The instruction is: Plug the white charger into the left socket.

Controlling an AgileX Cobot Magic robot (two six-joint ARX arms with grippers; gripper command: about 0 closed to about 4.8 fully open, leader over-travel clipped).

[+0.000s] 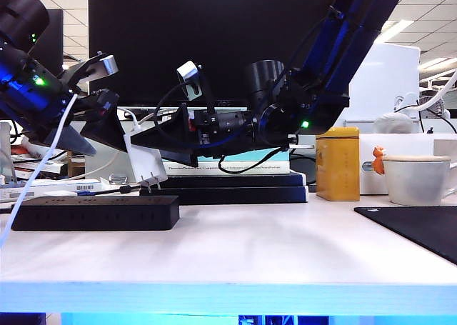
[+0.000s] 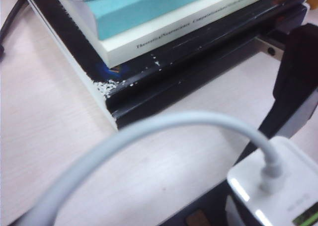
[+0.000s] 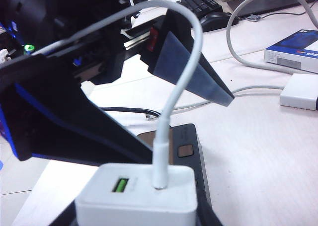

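The white charger (image 1: 145,159) hangs tilted, prongs down, just above the right end of the black power strip (image 1: 93,214). My right gripper (image 1: 146,148), reaching in from the right, is shut on the charger (image 3: 139,196). The charger's cable (image 3: 185,62) arches up from it and runs between the spread fingers (image 3: 196,74) of my left gripper (image 1: 89,133), which is open just left of the charger. The left wrist view shows the charger (image 2: 283,186) and its cable (image 2: 149,129), but not the left gripper's own jaws. Several outlets show on the strip's top. I cannot tell which is the left socket.
A stack of books and black boxes (image 1: 235,182) lies behind the strip under a dark monitor (image 1: 214,32). A yellow box (image 1: 337,163), a white mug (image 1: 418,178) and a black mat (image 1: 421,228) are at the right. A white adapter (image 3: 300,91) and a blue box (image 3: 293,49) lie beyond.
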